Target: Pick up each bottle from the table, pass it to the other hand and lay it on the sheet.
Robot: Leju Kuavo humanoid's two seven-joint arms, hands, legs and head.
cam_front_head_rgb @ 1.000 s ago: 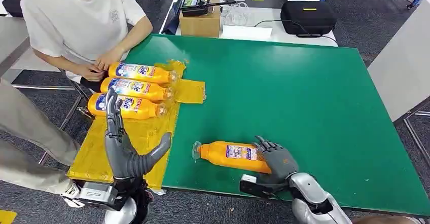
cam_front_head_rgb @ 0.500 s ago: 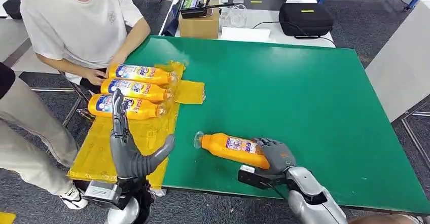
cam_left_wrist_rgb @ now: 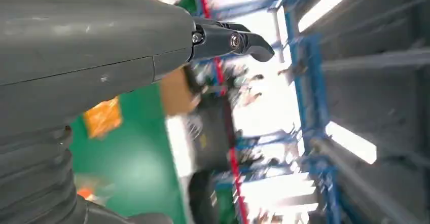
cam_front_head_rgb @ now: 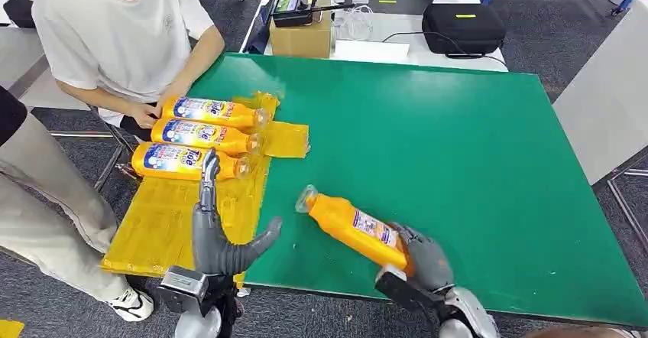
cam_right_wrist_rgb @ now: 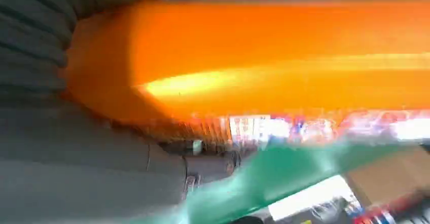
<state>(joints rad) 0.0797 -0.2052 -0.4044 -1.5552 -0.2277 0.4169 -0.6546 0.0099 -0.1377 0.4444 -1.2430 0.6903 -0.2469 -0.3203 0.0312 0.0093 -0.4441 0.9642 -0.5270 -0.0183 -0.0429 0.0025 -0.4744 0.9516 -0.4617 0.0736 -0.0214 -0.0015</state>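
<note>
The orange bottle (cam_front_head_rgb: 355, 228) is sitting in the right hand (cam_front_head_rgb: 422, 258) near the tabletop's (cam_front_head_rgb: 458, 154) front edge, gripped at its base, long axis angling cap-first toward the left hand (cam_front_head_rgb: 218, 238), which is waiting spread and empty over the yellow sheet (cam_front_head_rgb: 164, 223).

The three orange bottles lying side by side on the yellow sheet (cam_front_head_rgb: 164, 223), at about ten o'clock on the table, carry blue labels; on the near bottle (cam_front_head_rgb: 183, 161) and the far bottle the brand reads "Tide", on the middle bottle it is only partly readable. The held bottle (cam_front_head_rgb: 355, 229), near six o'clock, bears a small printed label too fine to read; its print is blurred in the right wrist view as well.
</note>
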